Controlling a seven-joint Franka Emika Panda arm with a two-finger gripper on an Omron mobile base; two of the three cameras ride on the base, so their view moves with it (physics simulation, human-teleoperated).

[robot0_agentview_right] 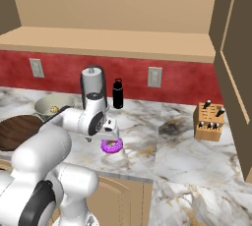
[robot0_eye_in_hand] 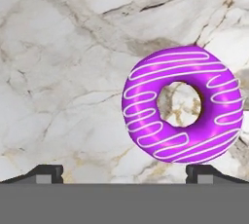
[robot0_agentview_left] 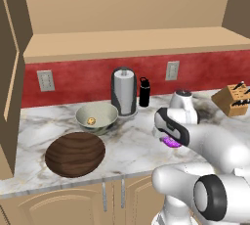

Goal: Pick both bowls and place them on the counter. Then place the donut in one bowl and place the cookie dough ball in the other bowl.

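The purple-iced donut (robot0_eye_in_hand: 141, 116) lies flat on the marble counter (robot0_eye_in_hand: 63, 72), just ahead of my open gripper (robot0_eye_in_hand: 124, 172) and offset toward one fingertip. From the right base view, the gripper (robot0_agentview_right: 111, 136) hangs directly over the donut (robot0_agentview_right: 112, 146). The donut (robot0_agentview_left: 171, 142) peeks out under my hand. On the counter (robot0_agentview_left: 132, 146) to the left stands the grey-green ceramic bowl (robot0_agentview_left: 83, 111) with the cookie dough ball (robot0_agentview_left: 91, 120) inside it. The dark wooden bowl (robot0_agentview_left: 75, 154) sits nearer the front edge, with nothing in it.
A paper towel holder (robot0_agentview_left: 124, 92) and a black bottle (robot0_agentview_left: 144, 92) stand at the red backsplash. A knife block (robot0_agentview_right: 209, 121) sits at the right. An upper cabinet shelf hangs above, with an open cabinet door (robot0_agentview_left: 10, 72) at the left.
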